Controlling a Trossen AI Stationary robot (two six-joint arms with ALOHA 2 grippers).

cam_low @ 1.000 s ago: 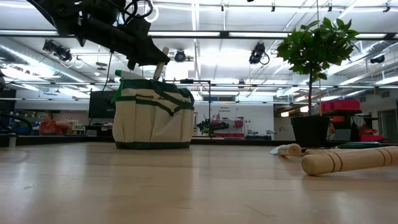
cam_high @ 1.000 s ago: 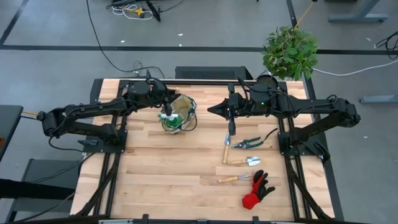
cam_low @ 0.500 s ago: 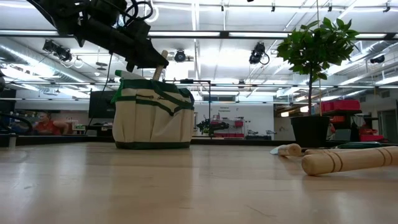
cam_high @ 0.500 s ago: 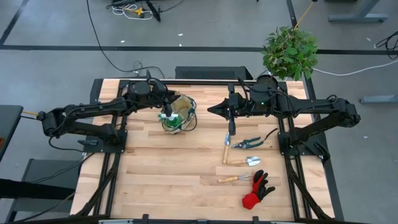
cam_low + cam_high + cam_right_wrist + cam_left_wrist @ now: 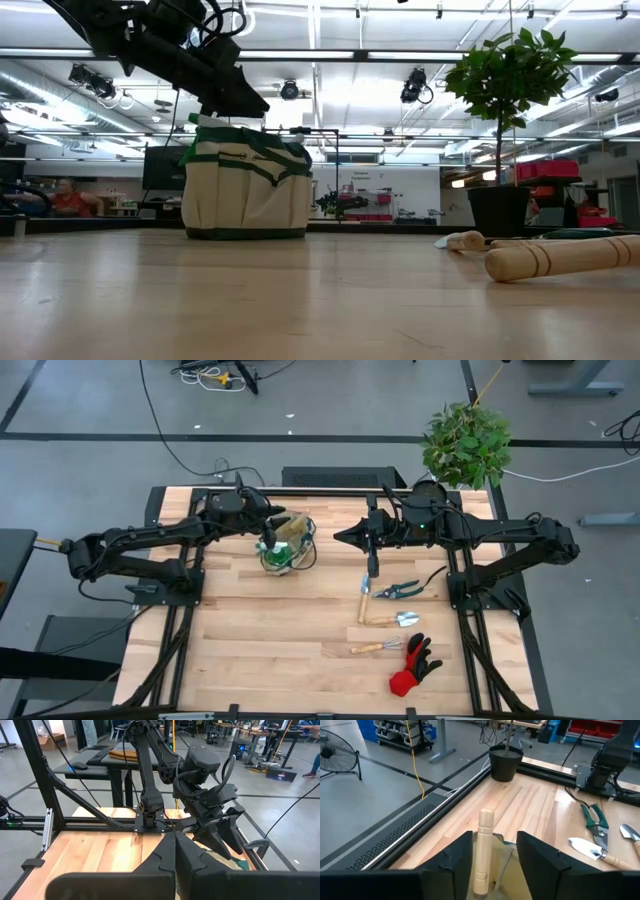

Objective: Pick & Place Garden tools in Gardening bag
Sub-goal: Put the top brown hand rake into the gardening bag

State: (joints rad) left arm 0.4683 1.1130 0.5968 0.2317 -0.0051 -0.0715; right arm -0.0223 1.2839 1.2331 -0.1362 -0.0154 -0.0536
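The left claw (image 5: 492, 857) was spread over the bag (image 5: 246, 190), a wooden tool (image 5: 484, 851) between its fingers. Next, I think, it should lift away.

**Little legible anywhere**

From where I stand, no lettering, label, brand or number can be made out on anything but a far wall sign. The gardening bag (image 5: 245, 183) shows plain tan fabric with green trim, and the far-off shelves and walls of the room carry just one sign clear enough to read.

Grey floor (image 5: 330, 405) (cables trailing), bright ceiling lights (image 5: 330, 100).
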